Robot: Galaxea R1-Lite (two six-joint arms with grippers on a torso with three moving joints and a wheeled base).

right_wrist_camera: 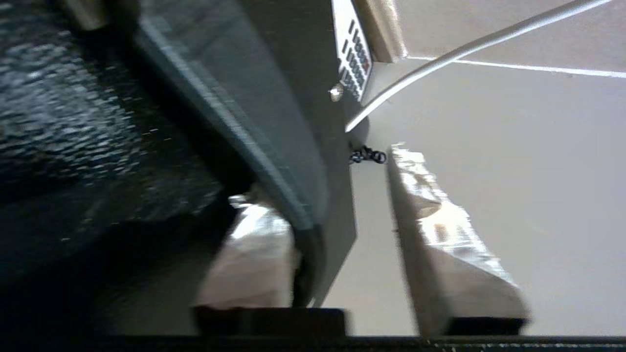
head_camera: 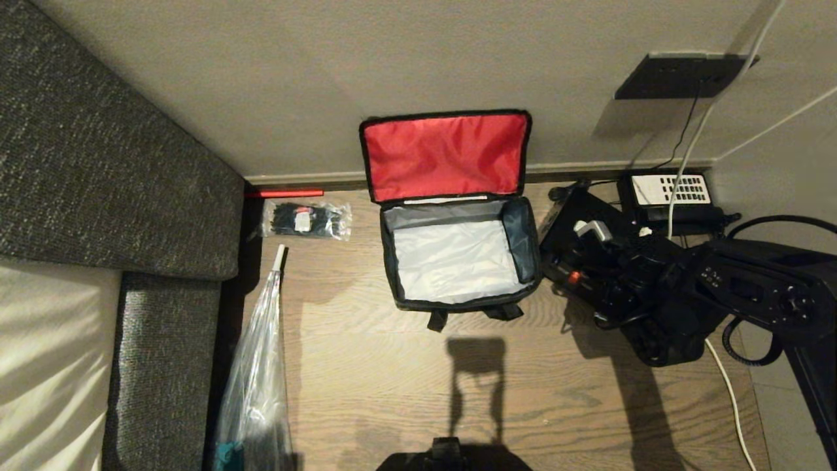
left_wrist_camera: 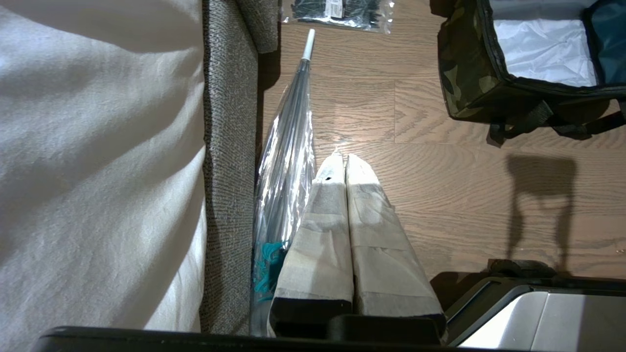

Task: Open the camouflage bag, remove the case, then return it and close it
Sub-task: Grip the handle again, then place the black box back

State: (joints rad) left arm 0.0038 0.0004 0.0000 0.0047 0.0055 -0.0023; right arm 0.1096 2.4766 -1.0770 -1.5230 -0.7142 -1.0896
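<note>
Camouflage bag point(head_camera: 458, 261) lies open and empty on the floor by the wall; the case point(head_camera: 588, 255) sits beside it. Right gripper point(right_wrist_camera: 342, 234) straddles the case's edge, jaws half-closed; a firm, square grip seems needed before lifting. Left gripper point(left_wrist_camera: 345, 161) idles, jaws closed.

We see dim, warm light; hard shadows on wood floor point(head_camera: 392, 379); right wrist view motion-blurred, others fairly sharp.

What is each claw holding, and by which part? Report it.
The left claw is shut and empty. The right claw straddles the case at its edge, but one finger stands clear of it, so no grip shows yet.
</note>
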